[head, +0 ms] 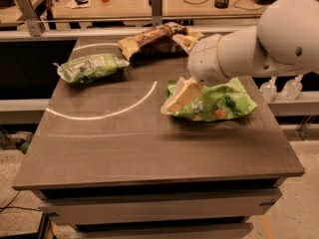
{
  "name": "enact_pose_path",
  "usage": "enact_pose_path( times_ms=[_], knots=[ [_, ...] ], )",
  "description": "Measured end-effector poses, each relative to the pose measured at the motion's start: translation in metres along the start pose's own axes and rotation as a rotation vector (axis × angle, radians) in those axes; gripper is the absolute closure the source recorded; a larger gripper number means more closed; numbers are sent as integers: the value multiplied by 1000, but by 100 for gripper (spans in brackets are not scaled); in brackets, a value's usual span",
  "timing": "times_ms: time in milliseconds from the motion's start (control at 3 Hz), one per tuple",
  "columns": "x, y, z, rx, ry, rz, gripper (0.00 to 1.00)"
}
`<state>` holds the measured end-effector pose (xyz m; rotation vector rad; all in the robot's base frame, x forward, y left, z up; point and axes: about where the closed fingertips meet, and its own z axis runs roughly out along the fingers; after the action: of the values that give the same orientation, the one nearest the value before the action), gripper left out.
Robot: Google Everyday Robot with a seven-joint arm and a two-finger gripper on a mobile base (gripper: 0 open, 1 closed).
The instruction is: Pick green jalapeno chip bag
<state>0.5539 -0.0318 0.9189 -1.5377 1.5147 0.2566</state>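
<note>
Dark grey table (149,153), bare toward its front edge. White arm (259,44) enters from the right. Gripper (182,96) is mid-table, grip state indiscernible. Lime-green bag (224,103) touches its right. Brown and yellow bag (149,39) lies behind. Green jalapeno chip bag (92,66) is well left, near the left edge.

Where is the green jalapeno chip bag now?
The green jalapeno chip bag lies at the far left of the table in the camera view, left of the brown and yellow bag. The gripper hangs over the bright green bag at the right.
</note>
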Motion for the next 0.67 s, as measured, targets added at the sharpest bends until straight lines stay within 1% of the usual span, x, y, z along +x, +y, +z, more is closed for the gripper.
enact_pose_path(
  times_ms=[333,667],
  knots=[
    [-17,-19,31,-28,-65,21,0],
    [-36,-26,60,-71,-93,53,0]
  ],
)
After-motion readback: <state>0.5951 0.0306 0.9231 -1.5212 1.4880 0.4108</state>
